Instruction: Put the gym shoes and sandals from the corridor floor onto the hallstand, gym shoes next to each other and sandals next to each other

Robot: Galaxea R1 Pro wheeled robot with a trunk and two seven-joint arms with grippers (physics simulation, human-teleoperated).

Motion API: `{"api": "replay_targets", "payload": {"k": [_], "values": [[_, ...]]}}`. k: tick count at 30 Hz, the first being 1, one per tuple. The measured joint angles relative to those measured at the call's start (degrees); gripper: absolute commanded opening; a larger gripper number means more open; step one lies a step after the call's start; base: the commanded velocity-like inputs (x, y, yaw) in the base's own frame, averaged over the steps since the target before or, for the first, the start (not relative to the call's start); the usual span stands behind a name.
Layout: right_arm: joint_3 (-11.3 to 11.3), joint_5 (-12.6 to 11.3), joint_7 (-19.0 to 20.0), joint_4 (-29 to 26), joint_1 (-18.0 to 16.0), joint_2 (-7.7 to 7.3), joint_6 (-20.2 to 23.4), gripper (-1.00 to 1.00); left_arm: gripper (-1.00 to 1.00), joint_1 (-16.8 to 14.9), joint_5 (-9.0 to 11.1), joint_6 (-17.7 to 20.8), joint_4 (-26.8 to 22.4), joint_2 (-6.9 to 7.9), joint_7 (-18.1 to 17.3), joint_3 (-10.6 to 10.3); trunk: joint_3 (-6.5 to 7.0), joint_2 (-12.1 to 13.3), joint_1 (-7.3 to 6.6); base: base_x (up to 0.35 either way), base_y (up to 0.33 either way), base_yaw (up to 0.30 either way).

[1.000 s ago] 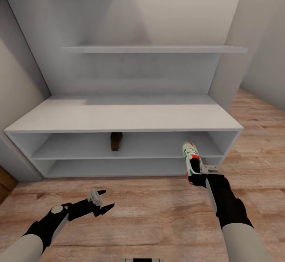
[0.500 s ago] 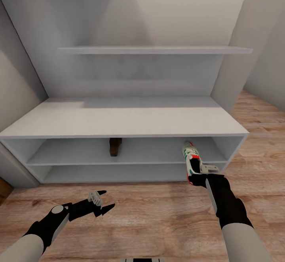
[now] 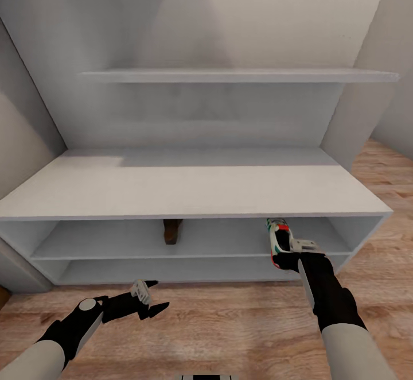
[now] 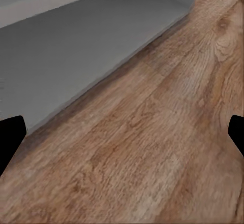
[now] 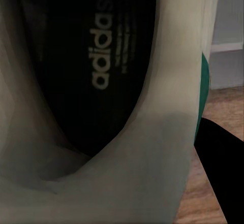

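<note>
We are facing the white shoe rack (image 3: 189, 187), which is standing against the wall with a long wall shelf (image 3: 238, 75) above it. Our right hand (image 3: 285, 254) is pinching a gym shoe (image 3: 278, 235) by its heel end, holding it toe forward at the front edge of the rack's upper tier, toward the right end; the shoe's toe is tucking under the rack's top board. In the right wrist view we are looking straight into the shoe's dark insole with white lettering, and the green of its side (image 5: 204, 74) is showing beside the pale heel wall. One brown sandal (image 3: 172, 230) is already sitting on the upper tier near the middle, well apart from the shoe. Our left hand (image 3: 150, 301) is hanging low over the wooden floor (image 3: 229, 328) in front of the rack, its fingers (image 4: 11, 135) spread apart and holding nothing.
</note>
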Motion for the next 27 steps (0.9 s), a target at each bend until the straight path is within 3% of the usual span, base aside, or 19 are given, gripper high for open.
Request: {"api": "replay_targets", "payload": {"k": [19,27], "values": [[-0.1,0.0,0.0,0.0,0.0,-0.03,0.0,-1.0,1.0,0.0,0.0,0.0,0.0,-0.44,0.0,-0.7,0.0,0.0,0.0,0.168,-0.114,0.0],[-0.1,0.0,0.0,0.1,0.0,-0.01,0.0,-1.0,1.0,0.0,0.0,0.0,0.0,-0.44,0.0,-0.7,0.0,0.0,0.02,0.045,-0.029,0.0]]}}
